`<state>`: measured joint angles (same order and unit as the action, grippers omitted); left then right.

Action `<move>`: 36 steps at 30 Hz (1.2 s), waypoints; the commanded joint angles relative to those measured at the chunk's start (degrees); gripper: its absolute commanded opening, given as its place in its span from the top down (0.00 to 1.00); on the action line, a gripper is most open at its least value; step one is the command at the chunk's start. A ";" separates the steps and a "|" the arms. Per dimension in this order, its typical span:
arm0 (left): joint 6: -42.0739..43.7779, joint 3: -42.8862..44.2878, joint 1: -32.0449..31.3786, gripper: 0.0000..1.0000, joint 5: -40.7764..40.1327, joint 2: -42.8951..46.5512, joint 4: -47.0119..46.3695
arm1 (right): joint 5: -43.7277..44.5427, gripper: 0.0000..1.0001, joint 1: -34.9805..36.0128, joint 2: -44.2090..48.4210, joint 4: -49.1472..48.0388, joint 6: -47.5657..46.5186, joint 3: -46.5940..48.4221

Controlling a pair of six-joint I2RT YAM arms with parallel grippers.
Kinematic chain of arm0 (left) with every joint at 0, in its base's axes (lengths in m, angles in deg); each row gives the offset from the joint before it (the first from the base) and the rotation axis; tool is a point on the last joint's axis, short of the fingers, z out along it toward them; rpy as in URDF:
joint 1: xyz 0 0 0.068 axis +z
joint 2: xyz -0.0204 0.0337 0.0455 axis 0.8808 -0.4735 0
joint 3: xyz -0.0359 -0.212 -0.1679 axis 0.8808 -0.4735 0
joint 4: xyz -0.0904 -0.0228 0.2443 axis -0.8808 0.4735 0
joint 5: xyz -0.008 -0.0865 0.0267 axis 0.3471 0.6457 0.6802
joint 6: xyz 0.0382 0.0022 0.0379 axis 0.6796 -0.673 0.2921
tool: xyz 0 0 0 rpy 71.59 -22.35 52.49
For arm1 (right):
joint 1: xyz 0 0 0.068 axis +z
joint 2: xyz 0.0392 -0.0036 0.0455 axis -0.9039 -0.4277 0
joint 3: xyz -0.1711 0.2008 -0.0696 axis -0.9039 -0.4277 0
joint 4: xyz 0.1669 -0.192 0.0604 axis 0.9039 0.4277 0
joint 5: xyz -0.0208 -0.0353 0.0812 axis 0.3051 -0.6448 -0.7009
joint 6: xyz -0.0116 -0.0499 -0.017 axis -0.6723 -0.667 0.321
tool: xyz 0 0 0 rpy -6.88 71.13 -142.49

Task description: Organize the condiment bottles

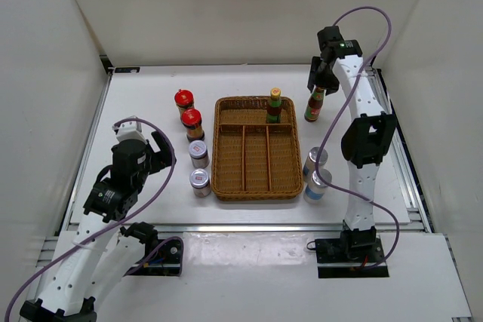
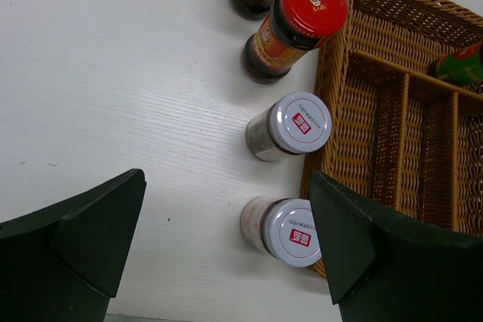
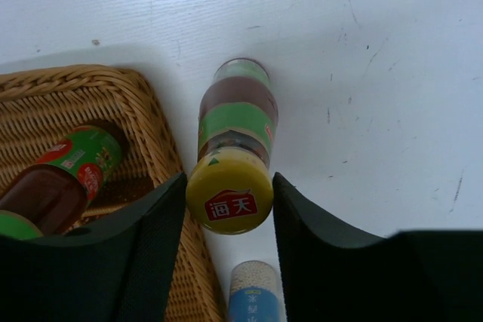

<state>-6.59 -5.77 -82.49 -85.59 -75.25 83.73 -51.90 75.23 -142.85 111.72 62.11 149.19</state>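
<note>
Yellow-capped bottle (image 3: 232,148) between right jaws, closing on cap; left jaws spread wide.

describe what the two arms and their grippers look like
The left arm and right arm have white links with black joints and black base mounts. A purple cable loops along each. The left gripper and right gripper have matte black, wedge-shaped fingers. No markings are legible.
</note>
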 commanded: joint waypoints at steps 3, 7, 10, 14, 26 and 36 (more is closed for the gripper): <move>0.45 -0.14 -0.16 0.00 -0.18 0.17 -0.76 | -1.95 0.57 -0.35 2.05 0.49 0.52 -0.48; 0.45 -0.14 -0.16 0.00 -0.18 0.17 -0.76 | 0.41 0.80 -0.35 4.51 1.11 -0.01 0.03; 0.45 -0.14 -0.16 0.00 -0.18 0.17 -0.76 | 3.14 0.91 0.18 7.33 1.11 -1.14 2.14; -0.07 -0.67 -0.16 0.00 -0.18 0.17 -0.76 | 8.07 1.00 1.49 12.94 0.07 -1.84 4.96; -1.13 -1.20 -0.16 0.00 0.35 0.70 -0.76 | -4.05 1.00 8.61 19.29 -16.46 -3.69 7.67; -0.60 -1.20 -0.69 0.00 0.35 0.70 -0.76 | -10.19 1.00 17.83 13.13 -24.73 -6.07 14.19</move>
<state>-7.46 -6.80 -82.93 -85.57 -74.99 83.69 -57.47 91.36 -129.91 97.69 57.21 159.22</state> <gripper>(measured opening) 0.999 0.429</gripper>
